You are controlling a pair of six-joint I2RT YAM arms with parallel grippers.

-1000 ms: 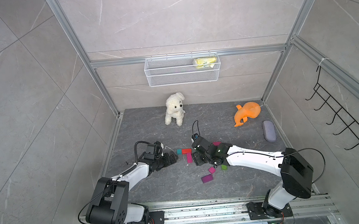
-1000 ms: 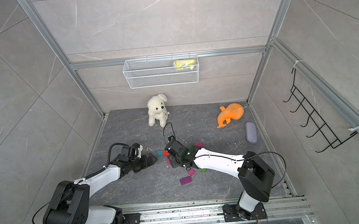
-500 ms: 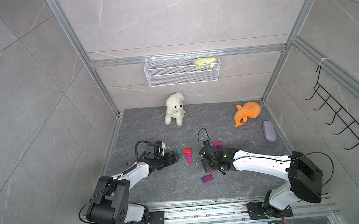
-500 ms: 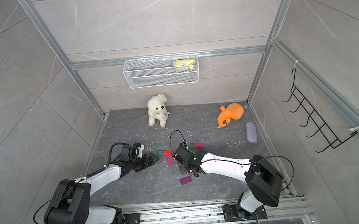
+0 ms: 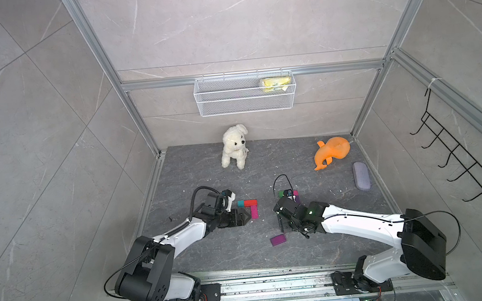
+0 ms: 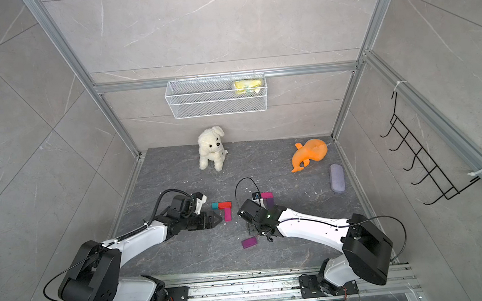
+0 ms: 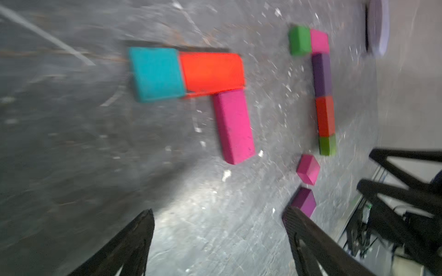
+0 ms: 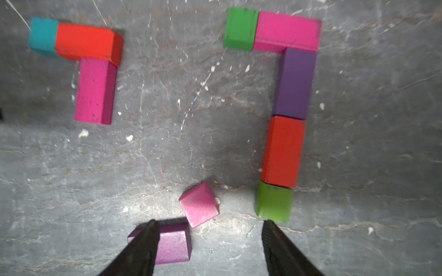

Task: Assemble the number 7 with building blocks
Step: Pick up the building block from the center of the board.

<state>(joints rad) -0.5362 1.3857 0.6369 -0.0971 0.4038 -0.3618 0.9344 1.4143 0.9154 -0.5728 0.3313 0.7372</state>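
Left end effector (image 7: 217, 211) wide, empty — right end effector (image 8: 209, 222) wide, empty, near loose pink block (image 8: 199, 204).

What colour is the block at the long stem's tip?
Green block; clearest in the right wrist view.

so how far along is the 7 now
Done: a five-block 7, green-and-pink bar over a purple, red, green stem. A shorter 7, teal, red, magenta, lies beside it. In hand: nothing; the right claw and left claw are open. Remaining: a loose pink cube and purple block, perhaps for the shorter stem.
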